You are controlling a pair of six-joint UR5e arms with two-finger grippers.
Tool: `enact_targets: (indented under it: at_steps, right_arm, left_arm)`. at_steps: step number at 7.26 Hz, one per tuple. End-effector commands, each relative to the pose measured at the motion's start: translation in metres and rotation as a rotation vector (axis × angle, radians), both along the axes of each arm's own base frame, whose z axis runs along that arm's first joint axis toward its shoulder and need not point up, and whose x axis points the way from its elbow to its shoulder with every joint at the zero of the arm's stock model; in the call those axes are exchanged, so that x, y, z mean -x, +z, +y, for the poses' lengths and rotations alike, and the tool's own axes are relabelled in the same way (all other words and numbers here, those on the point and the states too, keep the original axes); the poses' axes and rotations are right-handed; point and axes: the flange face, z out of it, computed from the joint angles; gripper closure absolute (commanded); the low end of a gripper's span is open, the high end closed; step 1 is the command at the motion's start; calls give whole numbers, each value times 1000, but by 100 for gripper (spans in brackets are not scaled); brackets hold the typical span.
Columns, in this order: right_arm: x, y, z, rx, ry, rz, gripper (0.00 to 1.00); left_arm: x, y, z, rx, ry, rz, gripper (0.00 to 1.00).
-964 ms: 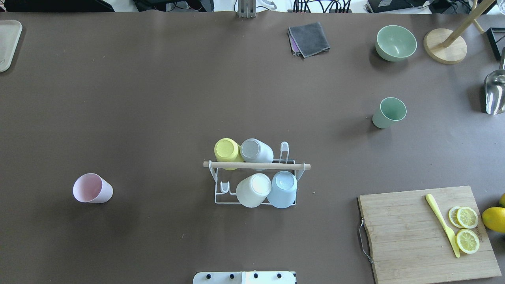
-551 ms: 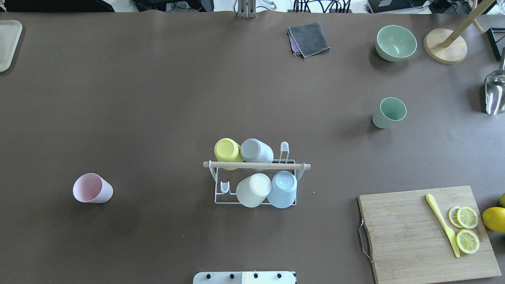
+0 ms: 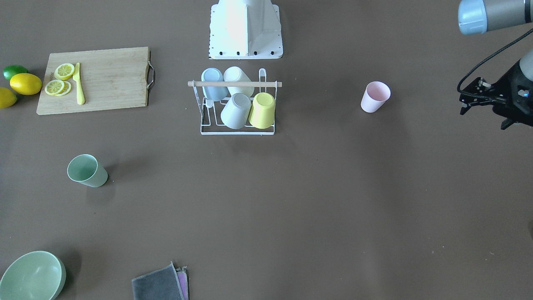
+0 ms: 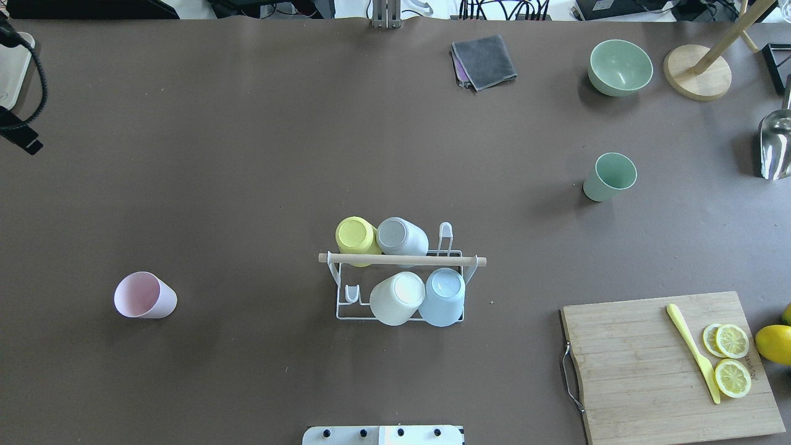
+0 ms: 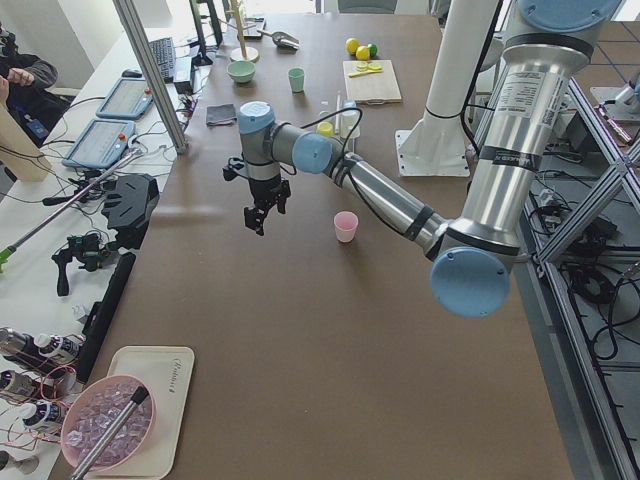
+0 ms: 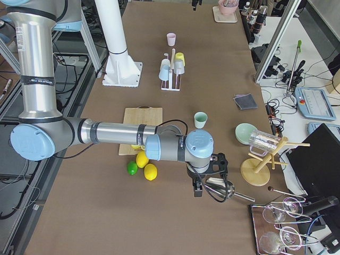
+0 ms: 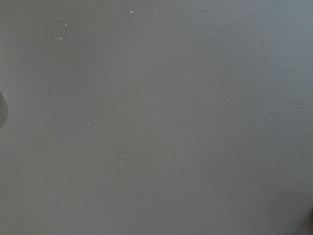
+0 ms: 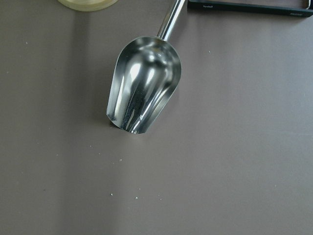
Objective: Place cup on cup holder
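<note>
The left gripper (image 5: 260, 214) hangs empty, jaws apart; an off-centre pinch might tip the upright pink cup (image 3: 375, 96) over.

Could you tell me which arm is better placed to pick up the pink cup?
Left, probably: the pink cup stands on the left gripper's side of the cup holder; the right gripper hangs over the metal scoop, far off.

Left tool (image 3: 463, 106) aloft, jaws apart (right tool (image 6: 197, 187) also aloft, jaws apart)
</note>
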Motion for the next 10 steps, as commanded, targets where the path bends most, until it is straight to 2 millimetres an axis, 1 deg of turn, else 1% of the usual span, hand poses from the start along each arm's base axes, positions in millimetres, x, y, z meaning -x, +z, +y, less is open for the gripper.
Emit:
enact_targets:
  at_steps: [1, 2, 3, 4, 5, 6, 7, 8, 9, 10]
  right_arm:
    - [9, -13, -6, -25, -18, 7, 0]
    - [15, -23, -8, -44, -30, 9, 0]
    - [21, -31, -10, -55, -41, 10, 0]
    - [28, -42, -19, -66, -50, 8, 0]
    - [38, -54, -28, -77, -66, 8, 0]
    - [50, -81, -45, -56, -89, 8, 0]
    - [60, -110, -69, -18, -108, 20, 0]
    - [72, -132, -82, -39, -128, 35, 0]
    - [85, -147, -80, -67, -150, 36, 0]
    - [99, -151, -80, -73, -173, 26, 0]
  left_arm:
    - [-70, -48, -5, 82, 104, -182, 2]
    - [-98, -55, -4, 92, 146, -236, 2]
    - [-117, -71, -5, 117, 176, -263, 2]
    - [-146, -78, 9, 142, 231, -308, 2]
    - [-161, -86, 16, 167, 265, -351, 2]
    - [-171, -92, 21, 174, 282, -359, 2]
    - [-198, -86, 30, 226, 334, -413, 2]
    - [-216, -107, 31, 205, 358, -436, 2]
    - [-241, -115, 42, 241, 419, -475, 2]
    - [-263, -100, 48, 262, 471, -509, 2]
